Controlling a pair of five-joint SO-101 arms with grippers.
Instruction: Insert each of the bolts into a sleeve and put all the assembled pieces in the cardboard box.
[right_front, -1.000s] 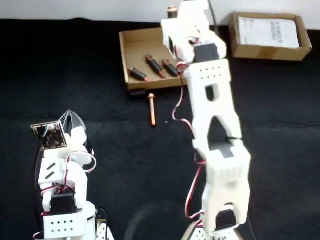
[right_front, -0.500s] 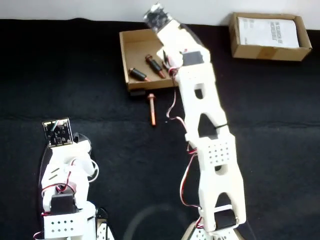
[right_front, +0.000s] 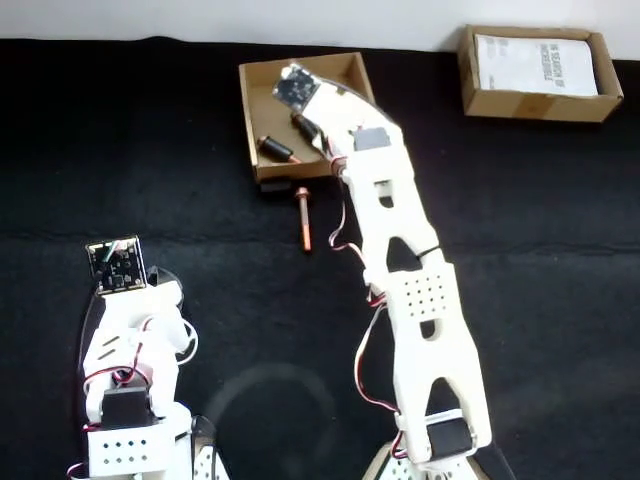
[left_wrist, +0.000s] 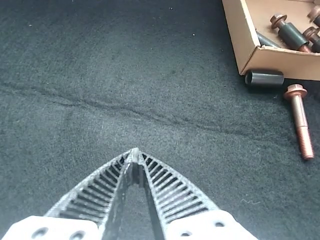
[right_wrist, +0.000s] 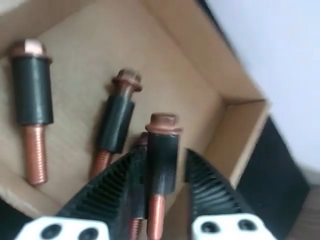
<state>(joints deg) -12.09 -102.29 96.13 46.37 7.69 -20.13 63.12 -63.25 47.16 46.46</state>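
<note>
sleeved bolt (right_wrist: 162, 160) sits between the slightly parted jaws of the right gripper (right_wrist: 166, 154), over the cardboard box (right_wrist: 200, 60).

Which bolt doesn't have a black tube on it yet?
The bare bolt on the table, just outside the cardboard box beside the loose sleeve. The others all wear sleeves.

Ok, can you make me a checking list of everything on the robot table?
Surface: black cloth.
Job's things: sleeved bolts in the cardboard box; one bare bolt and one empty sleeve lie just outside it.
Clutter: second box holding paper, at the back.
End effectors: left end effector shut, holding nothing; right end effector over the cardboard box.
Cables: red and white wires hang in loops.
Surroundings: white wall behind.
</note>
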